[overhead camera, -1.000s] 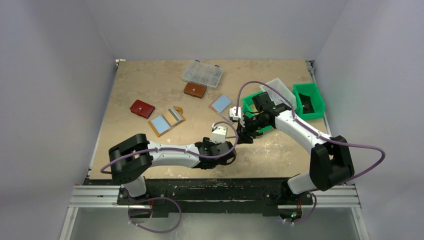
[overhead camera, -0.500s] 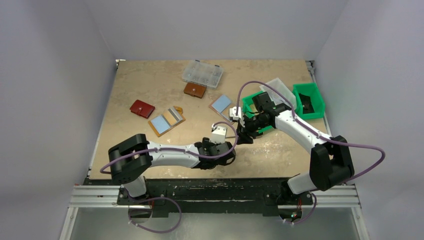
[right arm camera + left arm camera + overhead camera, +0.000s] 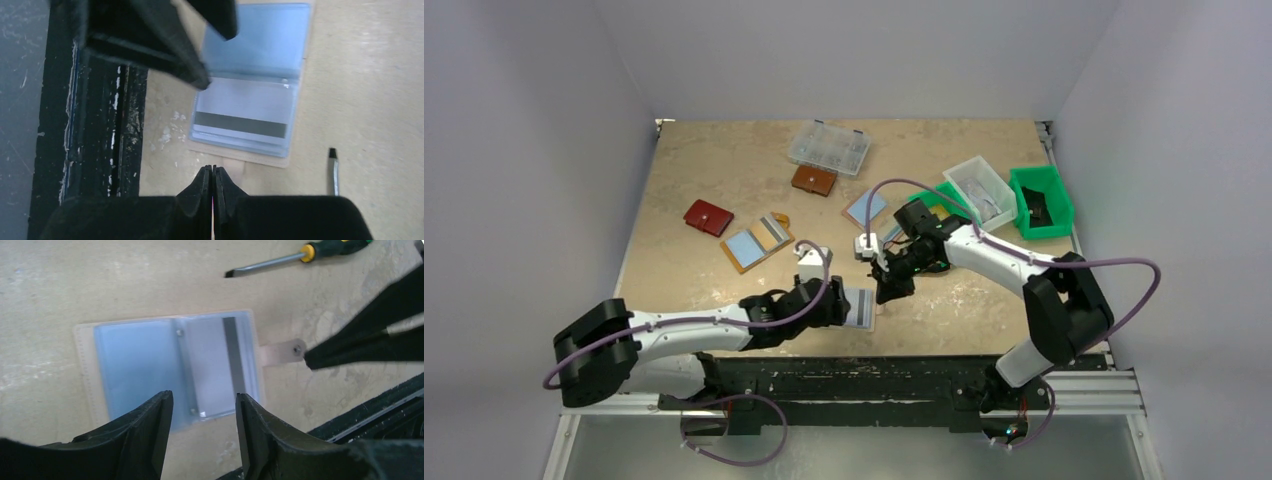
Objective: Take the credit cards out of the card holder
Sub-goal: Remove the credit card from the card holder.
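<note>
The card holder (image 3: 150, 365) lies open and flat near the table's front edge, tan outside with clear sleeves. Its left page is pale blue. The right page holds a grey credit card (image 3: 212, 365) with a dark stripe, also seen in the right wrist view as the credit card (image 3: 242, 107). My left gripper (image 3: 204, 402) is open, hovering over the holder's near edge with nothing between its fingers. My right gripper (image 3: 213, 170) is shut, its tips at the end of the holder's snap tab (image 3: 280, 351). From above, the card holder (image 3: 862, 307) sits between the left gripper (image 3: 841, 305) and the right gripper (image 3: 886, 292).
A screwdriver (image 3: 280, 260) lies beyond the holder. The black front rail (image 3: 100, 125) runs close by. Farther back are another open card wallet (image 3: 757, 242), a red wallet (image 3: 708, 217), a brown wallet (image 3: 813, 180), a clear parts box (image 3: 829, 148), a white tray (image 3: 981, 190) and a green bin (image 3: 1041, 200).
The left arm has swung to the left and drawn back, uncovering the open holder. The right gripper has moved left toward the front edge and gone from open to shut.
</note>
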Motion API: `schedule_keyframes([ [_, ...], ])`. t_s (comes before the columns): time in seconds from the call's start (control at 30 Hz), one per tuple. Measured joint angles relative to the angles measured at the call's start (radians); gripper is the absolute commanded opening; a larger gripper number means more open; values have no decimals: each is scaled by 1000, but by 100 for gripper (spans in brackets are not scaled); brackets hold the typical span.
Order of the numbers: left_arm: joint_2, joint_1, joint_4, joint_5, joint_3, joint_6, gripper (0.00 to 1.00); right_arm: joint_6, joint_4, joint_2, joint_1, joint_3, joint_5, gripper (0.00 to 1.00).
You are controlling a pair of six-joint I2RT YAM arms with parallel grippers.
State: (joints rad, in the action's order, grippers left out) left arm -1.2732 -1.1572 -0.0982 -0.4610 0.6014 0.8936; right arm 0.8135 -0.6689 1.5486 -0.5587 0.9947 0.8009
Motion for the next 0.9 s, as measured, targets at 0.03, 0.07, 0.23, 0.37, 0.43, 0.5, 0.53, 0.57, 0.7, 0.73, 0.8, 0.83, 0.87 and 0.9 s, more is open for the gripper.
schedule_keyframes([
  [0.03, 30, 34, 45, 29, -44, 1, 47, -5, 4, 11, -29, 0, -13, 2],
  [0.07, 55, 63, 77, 50, -82, 3, 44, -9, 6, 18, -48, 0, -23, 0],
  [0.23, 128, 143, 212, 146, -230, 13, 35, -64, 40, 71, -139, 2, -79, 0],
  [0.37, 132, 149, 301, 195, -267, 14, 30, -124, 71, 122, -154, 11, -113, 0],
  [0.43, 132, 149, 350, 213, -278, 17, 29, -149, 85, 141, -156, 16, -138, 0],
  [0.5, 128, 149, 392, 226, -287, 24, 28, -170, 100, 151, -157, 19, -158, 0],
  [0.53, 123, 150, 410, 231, -290, 28, 28, -179, 105, 153, -157, 19, -164, 0],
  [0.57, 116, 150, 426, 237, -291, 31, 28, -188, 110, 153, -157, 19, -168, 0],
  [0.7, 80, 153, 482, 253, -296, 35, 29, -216, 129, 153, -161, 19, -186, 0],
  [0.73, 73, 155, 490, 254, -298, 37, 30, -224, 134, 153, -161, 19, -187, 0],
  [0.8, 58, 160, 504, 256, -303, 39, 30, -237, 142, 156, -161, 20, -191, 0],
  [0.83, 51, 163, 507, 257, -305, 40, 31, -240, 145, 159, -163, 21, -192, 0],
  [0.87, 46, 164, 511, 258, -307, 40, 31, -246, 149, 163, -163, 22, -195, 0],
  [0.9, 41, 168, 519, 262, -310, 42, 31, -251, 153, 167, -163, 22, -202, 0],
])
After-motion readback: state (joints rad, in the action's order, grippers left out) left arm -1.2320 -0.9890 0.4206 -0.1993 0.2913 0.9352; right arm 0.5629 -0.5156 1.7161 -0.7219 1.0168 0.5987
